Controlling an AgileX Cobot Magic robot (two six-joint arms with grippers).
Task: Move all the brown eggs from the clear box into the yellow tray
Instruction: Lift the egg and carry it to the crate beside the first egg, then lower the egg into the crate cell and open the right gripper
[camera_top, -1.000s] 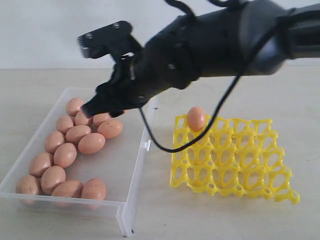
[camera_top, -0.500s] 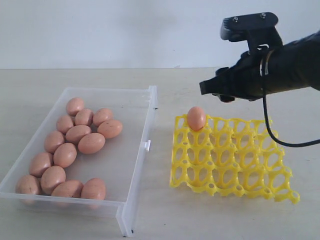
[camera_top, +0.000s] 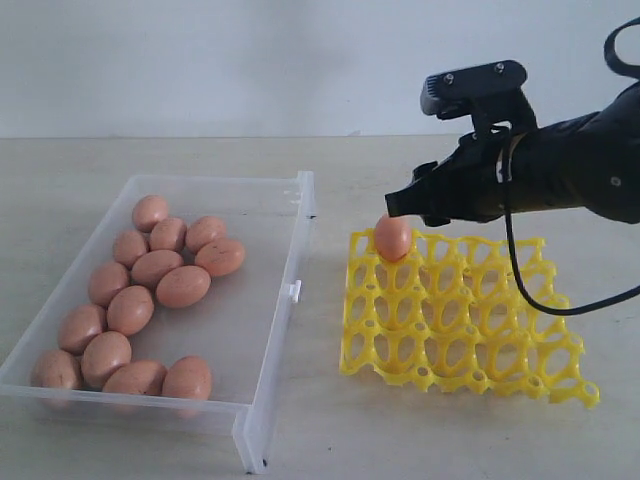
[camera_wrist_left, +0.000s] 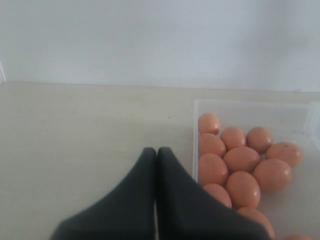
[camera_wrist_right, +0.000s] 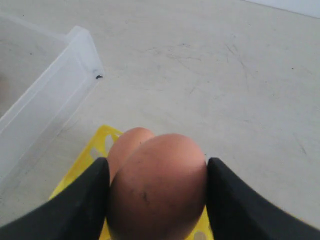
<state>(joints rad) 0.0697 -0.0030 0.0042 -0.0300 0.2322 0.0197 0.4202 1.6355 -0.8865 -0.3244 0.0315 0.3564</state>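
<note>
Pinching one brown egg (camera_wrist_right: 157, 190), the right jaws are above the yellow tray (camera_wrist_right: 93, 149); left jaws pressed together.

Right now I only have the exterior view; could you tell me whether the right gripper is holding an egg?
Observer: Yes, the right gripper is shut on a brown egg.
Operator: And on the left side, out of my view?
Observer: The left gripper is shut and empty.
Operator: Where is it, please?
Observer: Beside the clear box, outside its wall, over the table.
</note>
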